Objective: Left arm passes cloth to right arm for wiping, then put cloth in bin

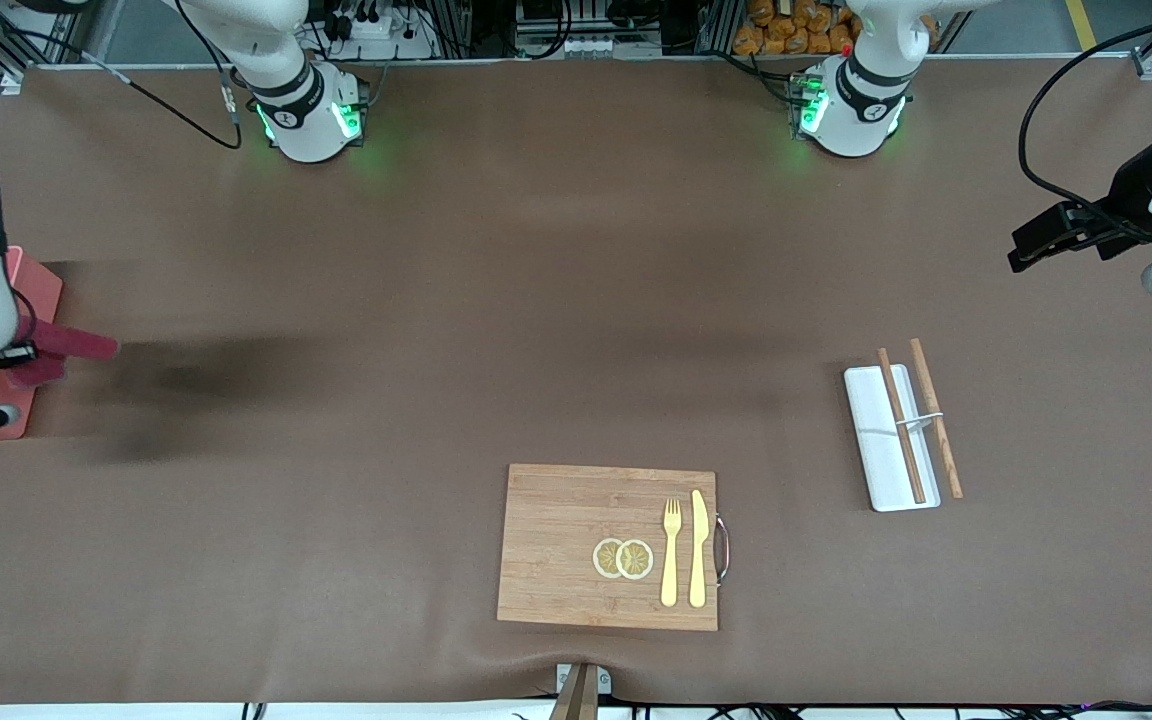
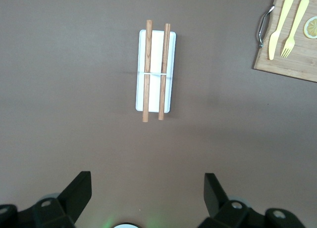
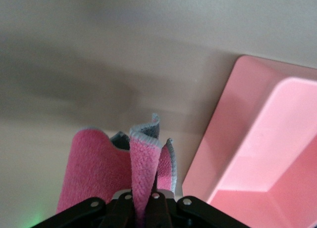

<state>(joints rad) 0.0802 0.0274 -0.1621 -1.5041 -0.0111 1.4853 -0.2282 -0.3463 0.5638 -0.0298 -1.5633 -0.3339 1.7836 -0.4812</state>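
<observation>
Two glossy white robot arms are working at a brown-covered table. At the right arm's end of the table, the right gripper (image 3: 143, 208) is pinching a small magenta-red terry cloth (image 3: 99, 171) between tightly clenched fingers; the cloth is hanging in loose folds, grey-edged, up in the air just beside the pink thick-walled rectangular bin (image 3: 257, 154). In the front view the cloth (image 1: 66, 345) is showing partly over the bin's (image 1: 36, 290) edge and partly over the bare table surface (image 1: 436, 300).

Over the left arm's end of the table, the left gripper (image 2: 147, 196) is waiting in the air with its black fingers (image 2: 79, 191) spread wide and holding nothing. Its wrist camera is looking down on a flat white rectangular tray (image 2: 155, 72) with two brown wooden chopsticks (image 2: 147, 69) lying lengthwise and a thin white band across the tray.

Nearer to the front camera than the tray, a light wooden cutting board (image 1: 576, 545) with a metal handle is carrying a yellow fork (image 1: 671, 550), a yellow knife (image 1: 698, 548) and two round lemon slices (image 1: 623, 558) side by side, touching.
</observation>
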